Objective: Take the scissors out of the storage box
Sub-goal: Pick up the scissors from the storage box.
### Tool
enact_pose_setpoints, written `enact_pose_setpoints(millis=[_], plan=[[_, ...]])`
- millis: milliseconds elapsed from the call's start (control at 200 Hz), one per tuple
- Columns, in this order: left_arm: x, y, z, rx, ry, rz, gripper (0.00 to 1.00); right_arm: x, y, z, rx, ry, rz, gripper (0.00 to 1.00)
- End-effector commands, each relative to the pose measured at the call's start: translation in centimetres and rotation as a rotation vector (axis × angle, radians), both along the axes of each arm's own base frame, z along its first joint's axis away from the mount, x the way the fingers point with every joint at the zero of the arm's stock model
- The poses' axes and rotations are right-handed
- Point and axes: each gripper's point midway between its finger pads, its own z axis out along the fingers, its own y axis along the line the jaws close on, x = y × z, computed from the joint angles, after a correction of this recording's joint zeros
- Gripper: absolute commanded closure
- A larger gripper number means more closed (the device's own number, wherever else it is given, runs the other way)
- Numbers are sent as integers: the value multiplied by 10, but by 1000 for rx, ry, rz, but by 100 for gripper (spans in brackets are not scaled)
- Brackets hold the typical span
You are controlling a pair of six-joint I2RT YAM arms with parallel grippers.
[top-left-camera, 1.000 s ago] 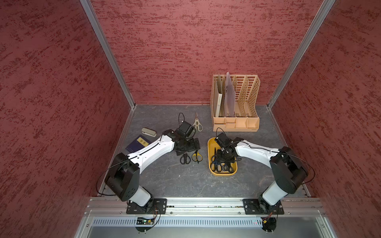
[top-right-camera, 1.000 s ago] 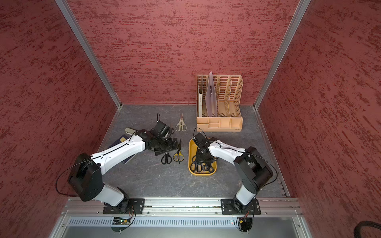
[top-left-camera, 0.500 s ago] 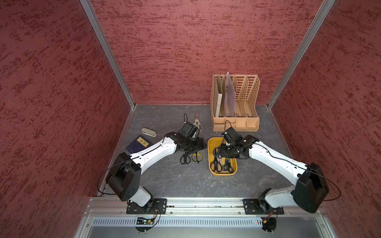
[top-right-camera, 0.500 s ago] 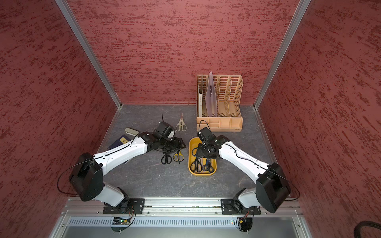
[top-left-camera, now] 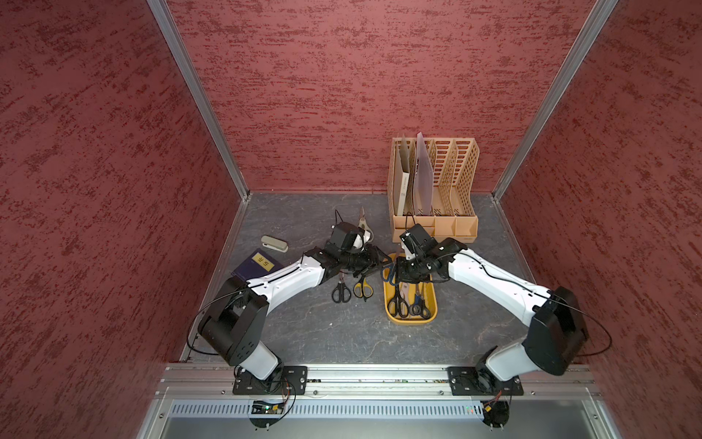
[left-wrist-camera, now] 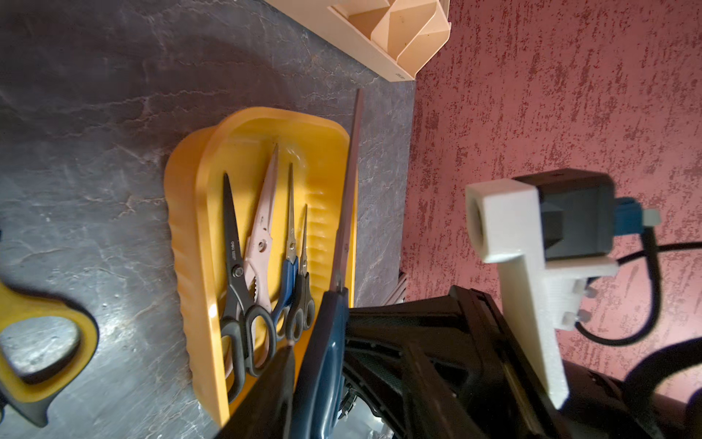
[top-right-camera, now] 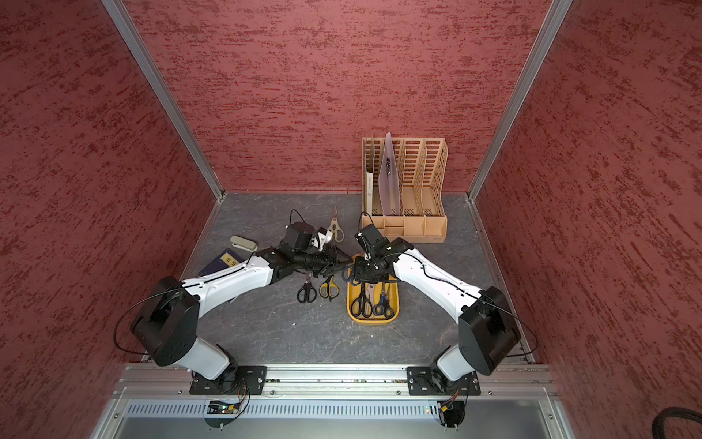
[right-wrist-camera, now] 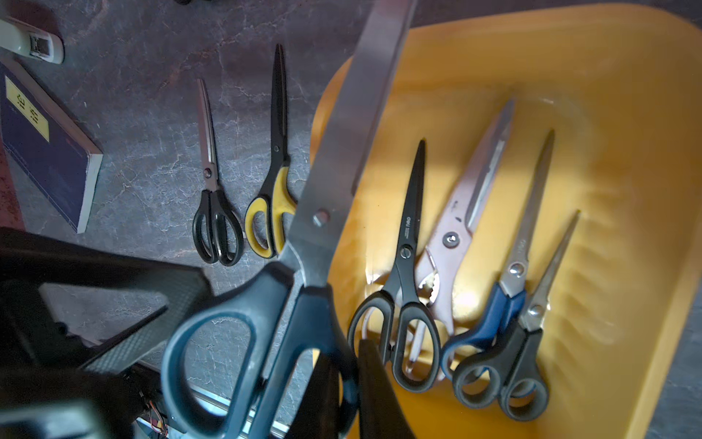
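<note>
The large scissors [right-wrist-camera: 334, 171] have their tip (right wrist view) cut off.

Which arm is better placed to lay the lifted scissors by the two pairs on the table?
Left, likely: the left hand is at the lifted scissors' handle, and both pairs lie left of the yellow box.

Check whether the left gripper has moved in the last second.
Yes. The left gripper has shifted toward the yellow storage box, away from the grey stapler.
</note>
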Motion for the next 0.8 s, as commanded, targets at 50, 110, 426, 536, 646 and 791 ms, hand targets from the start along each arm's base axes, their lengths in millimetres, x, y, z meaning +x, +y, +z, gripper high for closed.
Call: enact_pose_setpoints(millis=[50, 110, 426, 536, 646, 791], plan=[[-2, -1, 4, -37, -14, -21, 68, 9, 10, 13, 37, -26, 25, 97], [-4, 0, 2, -31, -11, -24, 68, 10, 11, 14, 43, -27, 26, 97], [-11, 7, -1, 0, -11, -35, 80, 14, 17, 18, 68, -30, 24, 98], [-11, 9, 0, -1, -12, -38, 83, 14, 19, 19, 77, -31, 20, 97], [-10, 11, 0, 0, -10, -35, 83, 15, 22, 22, 92, -36, 22, 89], [-5, 16, 0, -6, -7, -15, 82, 18, 21, 26, 90, -49, 13, 65]])
